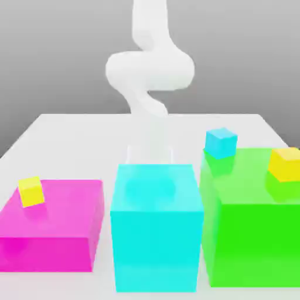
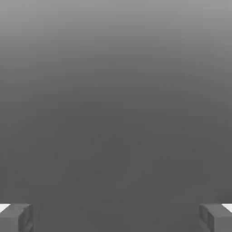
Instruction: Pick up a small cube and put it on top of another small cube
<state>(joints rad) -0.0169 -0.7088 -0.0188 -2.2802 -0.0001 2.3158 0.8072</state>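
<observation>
With your jaws wide apart and holding nothing, look behind the big cyan block (image 1: 155,225) before you descend, because where the small plain purple cube lies cannot be told from here.

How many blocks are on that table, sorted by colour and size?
Big pink block: 1
Big cyan block: 1
Big green block: 1
Small yellow cubes: 2
Small light-blue cube: 1
Total: 6 blocks
</observation>
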